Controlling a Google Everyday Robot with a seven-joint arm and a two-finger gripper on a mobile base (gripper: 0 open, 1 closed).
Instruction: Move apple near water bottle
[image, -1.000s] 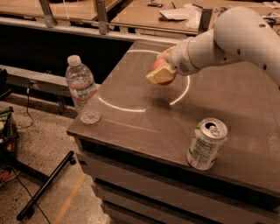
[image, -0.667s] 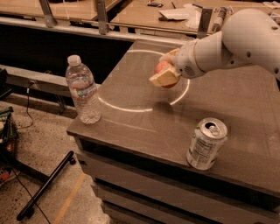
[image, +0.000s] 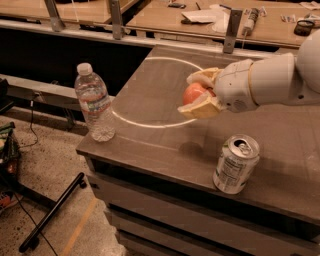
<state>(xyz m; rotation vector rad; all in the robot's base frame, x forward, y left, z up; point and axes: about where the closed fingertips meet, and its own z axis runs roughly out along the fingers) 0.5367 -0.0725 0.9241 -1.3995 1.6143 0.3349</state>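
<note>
The orange-red apple (image: 193, 93) is held between the pale fingers of my gripper (image: 199, 93), lifted above the grey table (image: 165, 150) over the white circle marking. The white arm comes in from the right. The clear water bottle (image: 93, 103) with a white cap stands upright near the table's left front corner, well to the left of the apple. The gripper is shut on the apple.
A silver drink can (image: 235, 163) stands upright near the table's front edge, right of and below the gripper. A wooden bench (image: 210, 22) with papers and tools lies behind. The table's left edge drops to a floor with cables and a black stand leg (image: 52, 212).
The gripper with the apple has shifted slightly right and toward the front of the table. The bottle and can have not moved on the table.
</note>
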